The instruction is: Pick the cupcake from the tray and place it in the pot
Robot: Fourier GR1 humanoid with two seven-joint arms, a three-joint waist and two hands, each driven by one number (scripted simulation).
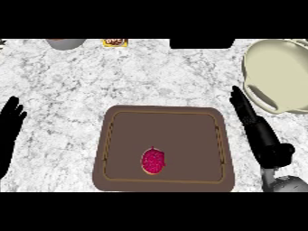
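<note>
A cupcake (153, 161) with pink-red frosting lies in the near half of a brown rectangular tray (119, 135) at the middle of the marble counter. A cream pot (283, 72) with a loop handle stands at the far right, partly cut by the view's edge. My right hand (258, 131) is open, fingers straight and pointing away, just right of the tray's edge and below the pot's handle. My left hand (2, 137) rests open at the left edge, well away from the tray. Neither hand touches the cupcake.
At the counter's far edge stand a grey bowl-like object (65, 43), a small yellow-labelled item (115, 42) and a dark block (202, 43). Patterned tiles show in the far corners.
</note>
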